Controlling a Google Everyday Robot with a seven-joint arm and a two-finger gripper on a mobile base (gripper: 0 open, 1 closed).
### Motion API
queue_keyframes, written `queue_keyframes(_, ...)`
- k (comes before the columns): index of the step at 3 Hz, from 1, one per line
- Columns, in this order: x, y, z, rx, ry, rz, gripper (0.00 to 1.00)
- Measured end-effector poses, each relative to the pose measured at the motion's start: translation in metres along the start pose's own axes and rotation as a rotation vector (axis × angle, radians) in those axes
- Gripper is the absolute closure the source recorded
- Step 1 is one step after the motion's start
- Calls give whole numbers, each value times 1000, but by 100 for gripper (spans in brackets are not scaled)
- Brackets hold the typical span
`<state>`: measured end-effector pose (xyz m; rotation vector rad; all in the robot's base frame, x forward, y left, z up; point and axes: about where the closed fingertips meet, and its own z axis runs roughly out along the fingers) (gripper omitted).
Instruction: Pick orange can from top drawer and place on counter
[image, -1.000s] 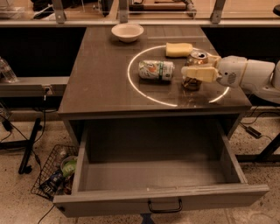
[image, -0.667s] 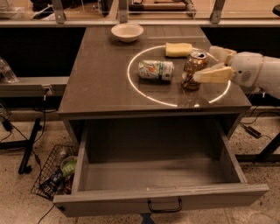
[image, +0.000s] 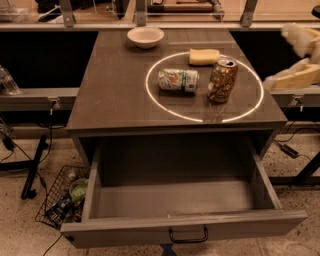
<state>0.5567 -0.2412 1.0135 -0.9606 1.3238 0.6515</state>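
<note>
Noted orange can (image: 222, 80) standing on the counter (image: 110, 90) inside the white circle (image: 146, 85), just right of the white-and-green can (image: 178, 80) lying on its side; long axis near vertical, pull-tab top pointing up. Found gripper (image: 296, 77) past the counter's right edge, apart from the orange can; claw apart. Judged placing step done, top drawer (image: 125, 231) left open; next calls only for keeping clear of the can.

You have a speckled floor (image: 30, 235) under dim warm light. At left, a wire basket (image: 50, 207) of trash and black cables (image: 17, 149). The gripper (image: 299, 59) hangs at the right edge.
</note>
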Motion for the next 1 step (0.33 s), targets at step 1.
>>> queue_keyframes(1,-9,3,-14,13,0,-30,0)
